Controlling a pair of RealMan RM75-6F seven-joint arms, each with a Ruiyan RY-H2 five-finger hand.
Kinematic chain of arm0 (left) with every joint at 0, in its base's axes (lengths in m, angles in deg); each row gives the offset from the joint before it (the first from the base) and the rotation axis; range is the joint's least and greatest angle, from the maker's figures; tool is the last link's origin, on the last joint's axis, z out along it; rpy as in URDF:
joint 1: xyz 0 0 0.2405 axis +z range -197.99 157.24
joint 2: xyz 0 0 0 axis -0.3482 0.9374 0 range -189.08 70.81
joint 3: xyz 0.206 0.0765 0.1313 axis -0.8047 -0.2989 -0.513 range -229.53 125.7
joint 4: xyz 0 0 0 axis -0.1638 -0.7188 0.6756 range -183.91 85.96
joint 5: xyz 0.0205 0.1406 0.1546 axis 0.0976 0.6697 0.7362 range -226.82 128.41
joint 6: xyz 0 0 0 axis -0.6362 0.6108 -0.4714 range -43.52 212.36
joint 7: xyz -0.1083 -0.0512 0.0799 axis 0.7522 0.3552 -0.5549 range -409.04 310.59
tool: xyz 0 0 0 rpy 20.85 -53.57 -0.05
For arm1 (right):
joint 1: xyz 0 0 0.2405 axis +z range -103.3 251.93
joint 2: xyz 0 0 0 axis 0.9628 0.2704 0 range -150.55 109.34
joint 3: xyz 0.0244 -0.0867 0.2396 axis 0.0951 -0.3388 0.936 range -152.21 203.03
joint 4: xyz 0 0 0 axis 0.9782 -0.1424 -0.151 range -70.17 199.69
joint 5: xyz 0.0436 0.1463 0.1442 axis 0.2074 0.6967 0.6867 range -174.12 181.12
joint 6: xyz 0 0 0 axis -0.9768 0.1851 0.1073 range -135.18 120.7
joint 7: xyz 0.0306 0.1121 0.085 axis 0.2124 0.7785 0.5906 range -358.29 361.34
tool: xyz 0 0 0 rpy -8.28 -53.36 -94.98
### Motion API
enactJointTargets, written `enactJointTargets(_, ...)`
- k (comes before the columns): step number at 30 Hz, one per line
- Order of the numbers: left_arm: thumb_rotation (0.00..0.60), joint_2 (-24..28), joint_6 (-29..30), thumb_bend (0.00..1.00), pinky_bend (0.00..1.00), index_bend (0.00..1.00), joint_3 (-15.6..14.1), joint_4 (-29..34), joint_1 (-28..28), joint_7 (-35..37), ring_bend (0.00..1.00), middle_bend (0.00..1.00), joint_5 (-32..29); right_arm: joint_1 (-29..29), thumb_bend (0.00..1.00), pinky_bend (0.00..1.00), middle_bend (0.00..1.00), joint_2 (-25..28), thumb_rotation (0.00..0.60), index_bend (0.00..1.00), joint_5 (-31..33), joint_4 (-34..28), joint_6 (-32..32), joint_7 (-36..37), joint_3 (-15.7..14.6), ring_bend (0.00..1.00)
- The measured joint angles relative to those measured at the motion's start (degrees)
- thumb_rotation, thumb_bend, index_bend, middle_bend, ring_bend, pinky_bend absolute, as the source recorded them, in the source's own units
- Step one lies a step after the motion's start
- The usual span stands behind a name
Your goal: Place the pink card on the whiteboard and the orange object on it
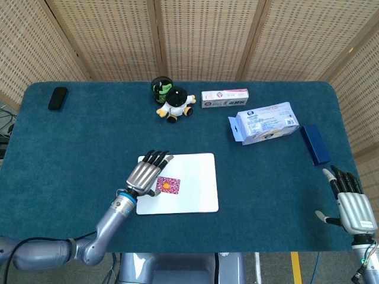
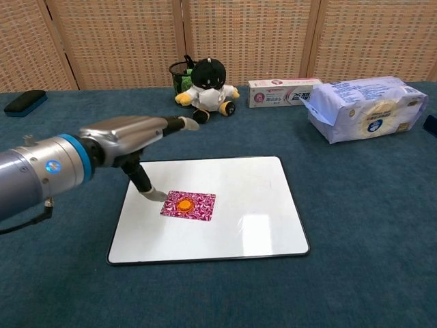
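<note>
The pink card (image 2: 189,205) (image 1: 168,185) lies flat on the left part of the whiteboard (image 2: 252,219) (image 1: 195,189). The small orange object (image 2: 184,203) (image 1: 167,187) sits on the card. My left hand (image 2: 130,133) (image 1: 144,174) hovers over the board's left edge, fingers stretched out and apart, holding nothing; only its thumb reaches down close to the card's left edge. My right hand (image 1: 350,204) hovers open above the table's right front corner, far from the board; the chest view does not show it.
At the back stand a plush toy (image 2: 207,82), a black mesh cup (image 1: 159,86), a toothpaste box (image 2: 283,91) and a tissue pack (image 2: 365,106). A dark blue box (image 1: 314,144) lies at the right, a black eraser (image 1: 57,97) at the far left.
</note>
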Motion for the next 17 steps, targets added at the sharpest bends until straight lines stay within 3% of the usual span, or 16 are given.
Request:
enactJointTargets(3,0.600,4.27,3.20,0.01,0.00,0.00,-0.54,3.02,1.86,0.76,0.00,0.00,2.88,-0.11,0.00,0.00,0.00,-0.01,0.600,0.00,0.00,-0.04,-0.29,-0.04,0.11,0.00)
enactJointTargets(9,0.600,12.87,14.45,0.00,0.00,0.00,-3.30,6.39,9.31,5.05,0.00,0.00,10.40,-0.29,0.00,0.00,0.00,-0.35,0.600,0.00,-0.25,0.05,-1.15,-0.44,0.23,0.00)
enactJointTargets(17,0.600,18.86,25.35,0.00,0.00,0.00,-7.74,1.23,21.42,25.52,0.00,0.00,17.07,-0.95,0.00,0.00,0.00,-2.06,0.600,0.00,-1.15,0.82,-4.24,-1.79,0.76,0.00)
